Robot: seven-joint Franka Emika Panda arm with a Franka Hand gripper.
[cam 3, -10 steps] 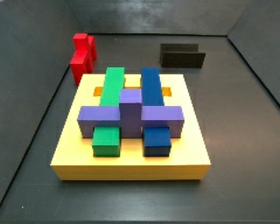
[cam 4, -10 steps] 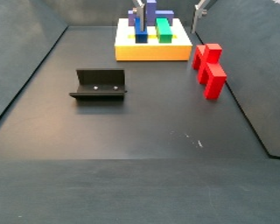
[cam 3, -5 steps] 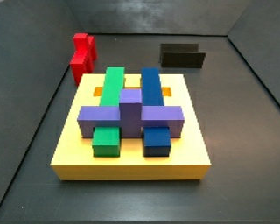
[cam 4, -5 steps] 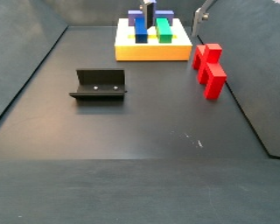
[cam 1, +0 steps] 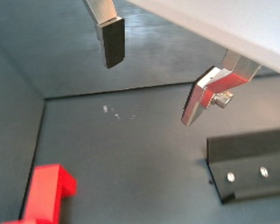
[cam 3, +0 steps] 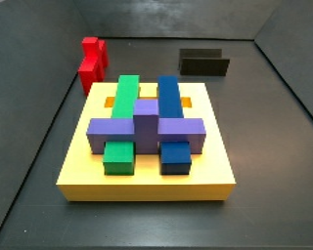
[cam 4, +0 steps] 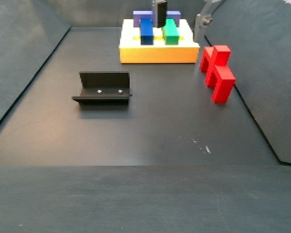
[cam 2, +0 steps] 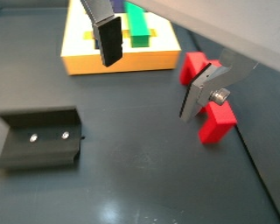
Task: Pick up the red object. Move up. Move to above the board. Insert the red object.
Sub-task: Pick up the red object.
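The red object (cam 3: 90,61) lies on the dark floor beside the far left corner of the yellow board (cam 3: 146,186). It also shows in a side view (cam 4: 217,71), to the right of the board (cam 4: 158,55). My gripper (cam 4: 185,9) hangs high at that view's top edge, above the board's right side. It is open and empty in both wrist views (cam 1: 150,92) (cam 2: 147,89). The red object (cam 2: 219,122) lies below, partly behind one finger (cam 2: 201,92), and shows in a wrist view's corner (cam 1: 46,194).
The fixture (cam 4: 103,88) stands on the floor away from the board, and shows in a side view (cam 3: 203,63) and both wrist views (cam 1: 250,162) (cam 2: 39,140). Green (cam 3: 124,95), blue (cam 3: 168,95) and purple (cam 3: 146,125) blocks sit on the board. Grey walls enclose the floor.
My gripper's dark finger has shifted a little to the right at the top of a side view. The red object, board and fixture have not moved.
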